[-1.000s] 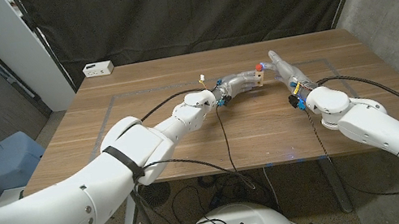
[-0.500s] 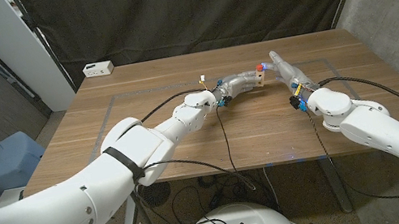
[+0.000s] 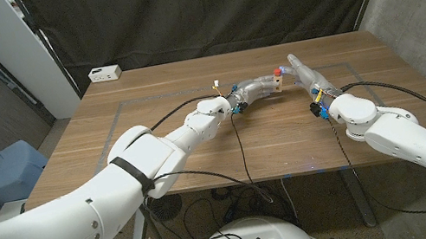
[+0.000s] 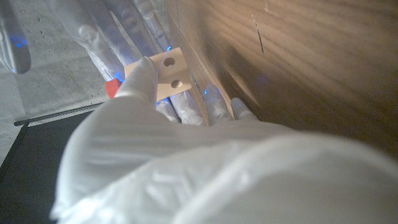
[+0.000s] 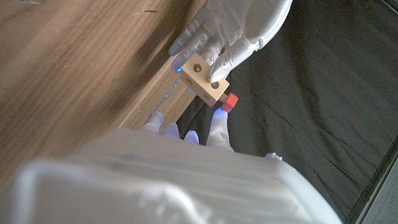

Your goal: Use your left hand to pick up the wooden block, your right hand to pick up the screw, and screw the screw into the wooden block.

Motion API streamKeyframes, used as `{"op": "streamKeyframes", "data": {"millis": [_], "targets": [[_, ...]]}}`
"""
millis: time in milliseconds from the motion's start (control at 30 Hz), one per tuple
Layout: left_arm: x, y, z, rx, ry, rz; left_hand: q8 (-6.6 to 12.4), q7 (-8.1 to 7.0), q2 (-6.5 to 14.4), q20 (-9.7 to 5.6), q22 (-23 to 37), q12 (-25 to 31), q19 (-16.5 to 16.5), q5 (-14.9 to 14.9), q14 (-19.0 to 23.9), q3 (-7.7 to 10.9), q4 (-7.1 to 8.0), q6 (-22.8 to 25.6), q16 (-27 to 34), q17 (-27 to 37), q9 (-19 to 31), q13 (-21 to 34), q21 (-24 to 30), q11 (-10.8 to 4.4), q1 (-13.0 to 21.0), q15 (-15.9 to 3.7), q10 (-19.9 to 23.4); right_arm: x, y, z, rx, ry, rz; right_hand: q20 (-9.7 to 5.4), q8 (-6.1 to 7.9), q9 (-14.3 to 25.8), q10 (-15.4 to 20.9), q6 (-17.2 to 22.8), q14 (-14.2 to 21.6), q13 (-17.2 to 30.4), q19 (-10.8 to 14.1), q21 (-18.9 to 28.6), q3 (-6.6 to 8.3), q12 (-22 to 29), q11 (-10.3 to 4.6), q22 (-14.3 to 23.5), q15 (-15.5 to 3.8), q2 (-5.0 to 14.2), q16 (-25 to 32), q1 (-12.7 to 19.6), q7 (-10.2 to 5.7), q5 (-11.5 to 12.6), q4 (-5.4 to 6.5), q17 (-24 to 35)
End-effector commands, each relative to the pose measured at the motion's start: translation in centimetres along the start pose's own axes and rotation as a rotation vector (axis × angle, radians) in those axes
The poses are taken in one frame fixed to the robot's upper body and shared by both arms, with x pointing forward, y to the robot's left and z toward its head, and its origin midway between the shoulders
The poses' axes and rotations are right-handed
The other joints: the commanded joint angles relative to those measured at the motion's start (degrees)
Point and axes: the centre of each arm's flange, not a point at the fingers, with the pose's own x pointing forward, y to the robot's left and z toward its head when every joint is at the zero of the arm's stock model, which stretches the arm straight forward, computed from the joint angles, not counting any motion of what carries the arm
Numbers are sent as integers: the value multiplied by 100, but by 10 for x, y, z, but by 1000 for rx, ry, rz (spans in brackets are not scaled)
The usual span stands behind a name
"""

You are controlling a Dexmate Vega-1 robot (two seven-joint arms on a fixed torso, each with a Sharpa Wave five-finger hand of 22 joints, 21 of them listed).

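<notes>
a white box [image 3: 105,73] sits at the worktop's [image 3: 176,157] far left corner, well apart from both hands, and a blue bin [image 3: 4,173] stands on the floor to the left. a dark curtain [image 3: 211,5] hangs behind. nothing stands between the hands. one wooden block [image 3: 275,83] is gripped in the left hand [image 3: 254,90] above the far middle of the worktop, pinched between thumb and fingertips; two holes show in one face in the left wrist view [image 4: 166,73]. one red-headed screw [image 3: 276,70] sits at the block's top. the right hand [image 3: 307,76] reaches to it, fingertips at the screw; whether it actually pinches it i cannot tell.
</notes>
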Motion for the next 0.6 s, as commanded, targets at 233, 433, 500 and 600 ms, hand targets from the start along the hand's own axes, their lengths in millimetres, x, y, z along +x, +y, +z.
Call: {"op": "streamKeyframes", "data": {"millis": [233,433,500,600], "targets": [[2,1,1,2,18,14,47,196,62,-22,28,57,35,24,41,29,19,249,26,21,25,33,39,8,0,-327,31,-3,8,-1,-7,9,28,-18,46,5,-499,84,-899,-2,1,32,13,26,24,0,26,174,40,-4,1,55,3,14],[2,2,1,3,21,18,44,205,63,-30,28,58,34,25,42,30,21,243,25,20,25,33,38,7,-4,-331,34,-3,11,-2,-5,12,39,-4,48,5,-488,94,-897,-2,15,36,14,28,26,0,26,176,40,-1,4,56,2,14],[2,3,1,2,23,19,52,206,61,-30,28,58,37,25,38,31,21,263,21,19,25,33,39,7,-5,-326,36,-3,13,-3,-5,14,40,-3,49,5,-487,99,-897,-2,17,37,14,29,24,0,25,176,40,-1,4,56,1,13],[2,3,1,2,26,22,50,201,62,-26,28,58,35,25,41,32,22,258,22,19,25,33,38,7,-6,-336,37,-3,14,-4,-2,13,39,1,50,5,-483,103,-896,-2,27,40,15,29,23,0,24,177,41,1,10,57,1,13]]}}
